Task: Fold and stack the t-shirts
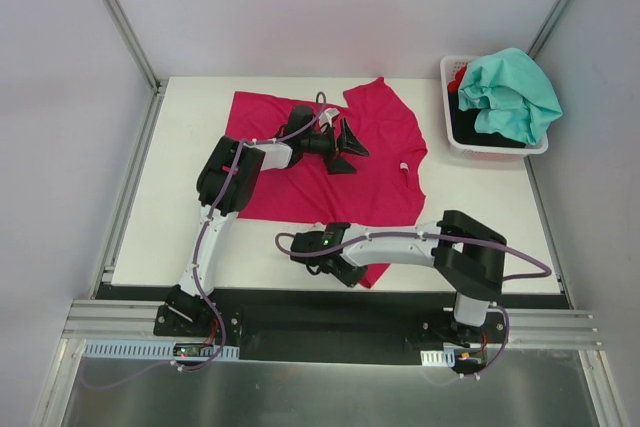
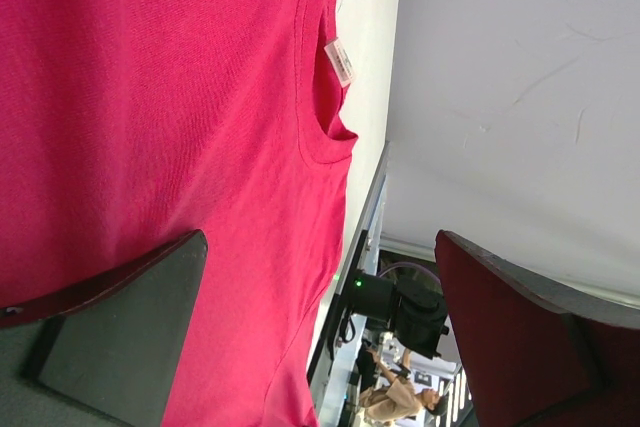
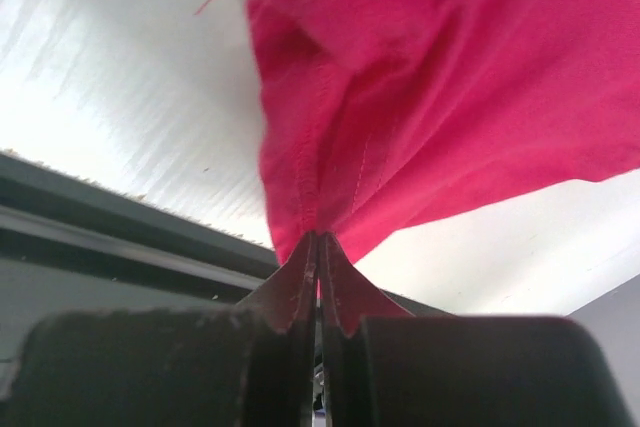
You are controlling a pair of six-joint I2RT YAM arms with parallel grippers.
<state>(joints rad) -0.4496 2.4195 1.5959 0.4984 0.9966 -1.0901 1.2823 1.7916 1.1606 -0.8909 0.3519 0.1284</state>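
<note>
**Magenta-pink t-shirt (image 1: 385,162) flat on the table, its lower corner pinched by the right gripper**

A white table (image 1: 180,147) fills the middle of the top view. The magenta-pink t-shirt lies spread across its centre, with the collar toward the right of the frame. One sleeve points to the upper edge, and another corner reaches the lower edge of the tabletop.

The left arm (image 1: 215,207) rises from the lower left and bends over the upper part of this shirt. The right arm (image 1: 470,257) comes in from the lower right and reaches leftward along the table's lower edge.

At the upper right corner of the table stands a white basket (image 1: 447,112), well apart from the magenta-pink t-shirt. A teal-mint t-shirt (image 1: 510,92) is heaped on top of it and hangs over its right rim. A black shirt (image 1: 480,132) shows beneath it, and a bit of red cloth (image 1: 458,77) shows at the basket's upper left.

The left gripper (image 1: 352,150) is over the middle of the magenta-pink t-shirt, its jaws spread wide with nothing between them. In the left wrist view its two dark fingers (image 2: 120,347) stand at the lower corners, with the cloth behind the left one only. The right gripper (image 3: 318,247) is clamped tight on a bunched fold of the shirt's stitched edge, seen at the lower centre of the right wrist view, beside the table's edge.

A small white label (image 2: 340,62) sits inside the collar, at the upper centre of the left wrist view.
</note>
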